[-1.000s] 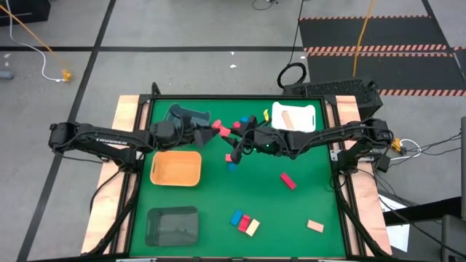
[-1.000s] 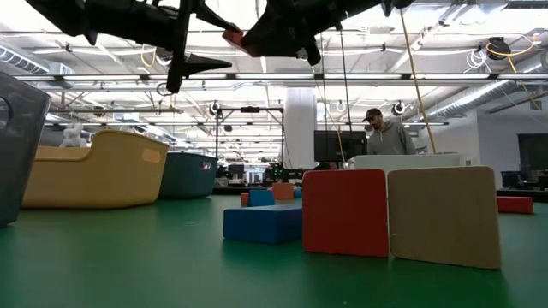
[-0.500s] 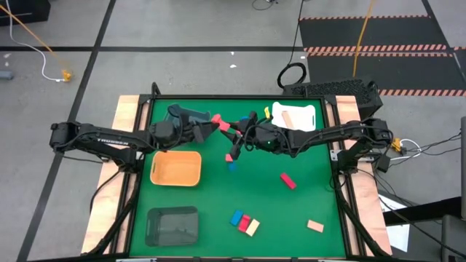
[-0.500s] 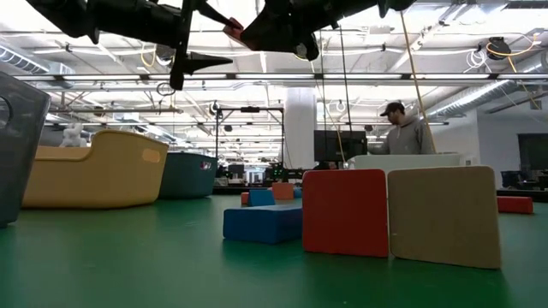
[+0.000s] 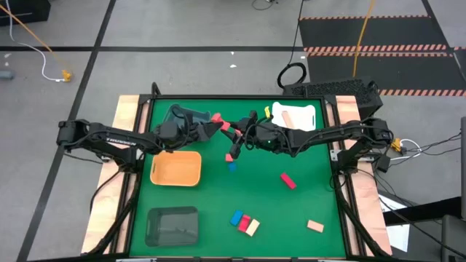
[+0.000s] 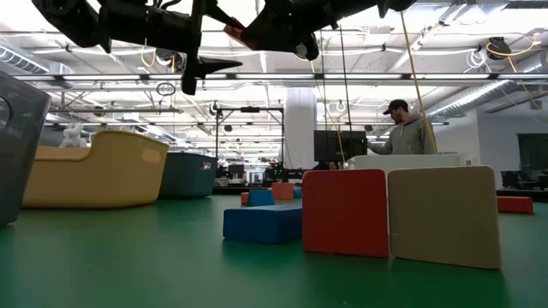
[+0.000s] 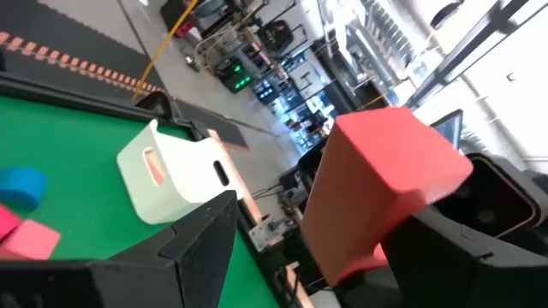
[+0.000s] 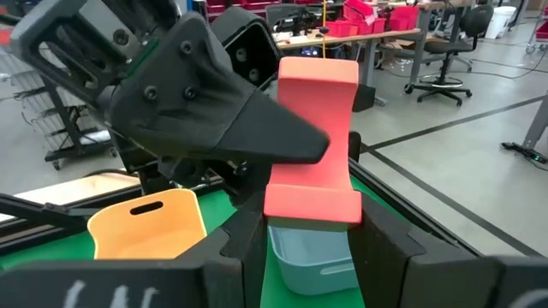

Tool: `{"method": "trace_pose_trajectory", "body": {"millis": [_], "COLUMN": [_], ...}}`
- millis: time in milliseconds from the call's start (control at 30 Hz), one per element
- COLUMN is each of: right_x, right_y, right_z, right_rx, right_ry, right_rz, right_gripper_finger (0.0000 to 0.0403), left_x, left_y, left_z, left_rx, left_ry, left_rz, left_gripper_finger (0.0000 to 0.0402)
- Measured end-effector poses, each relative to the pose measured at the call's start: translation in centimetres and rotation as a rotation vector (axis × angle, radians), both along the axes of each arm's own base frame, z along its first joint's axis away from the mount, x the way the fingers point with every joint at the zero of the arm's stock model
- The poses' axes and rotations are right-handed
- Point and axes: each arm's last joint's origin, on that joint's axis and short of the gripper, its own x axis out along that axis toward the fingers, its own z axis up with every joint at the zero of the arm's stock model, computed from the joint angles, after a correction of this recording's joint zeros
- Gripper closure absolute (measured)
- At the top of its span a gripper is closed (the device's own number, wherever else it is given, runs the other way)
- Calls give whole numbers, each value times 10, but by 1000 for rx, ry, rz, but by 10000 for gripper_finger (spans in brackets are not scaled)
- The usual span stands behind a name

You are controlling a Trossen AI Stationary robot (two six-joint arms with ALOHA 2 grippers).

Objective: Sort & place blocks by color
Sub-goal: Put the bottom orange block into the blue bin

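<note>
Red block [image 8: 312, 137] hangs pinched in right gripper [image 5: 231, 129] above open green table [image 5: 306, 182].

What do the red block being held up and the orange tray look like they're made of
Red block: probably painted wood or solid plastic; matte faces, one curved inward, crisp edges, no gloss. The right hand grips it. Orange tray: likely moulded plastic; one even colour, rounded corners, a cut-out handle slot visible in the right wrist view.

no legible text, arm lettering perhaps unreadable
</note>
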Motion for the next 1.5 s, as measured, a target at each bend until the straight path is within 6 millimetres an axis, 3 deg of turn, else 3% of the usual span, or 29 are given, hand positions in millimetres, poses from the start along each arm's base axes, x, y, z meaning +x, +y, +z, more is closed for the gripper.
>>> {"method": "trace_pose_trajectory", "body": {"millis": [267, 367, 600, 900, 1100, 1300, 1500], "right_x": [0, -1, -1, -3, -6, -16, -28], "right_y": [0, 0, 0, 1, 4, -1, -3], "right_z": [-1, -3, -5, -10, -21, -28, -31], "right_rx": [0, -1, -23, 3, 66, 176, 182], "right_ry": [18, 39, 62, 125, 222, 351, 455], "right_rz": [2, 2, -7, 31, 120, 144, 103], "right_gripper_finger": [287, 287, 287, 263, 216, 165, 153], "left_x": [1, 1, 1, 2, 1, 0, -2], "left_y": [1, 1, 1, 0, 2, 6, 14], "left_z": [-1, -1, -1, -4, 2, 1, -1], "left_rx": [11, 23, 34, 29, 37, 65, 73], "left_ry": [-4, 2, 12, 32, -13, 12, 44], "left_rz": [2, -1, 1, -11, 20, 52, 79], "left_gripper_finger": [152, 196, 344, 348, 356, 356, 356]}}
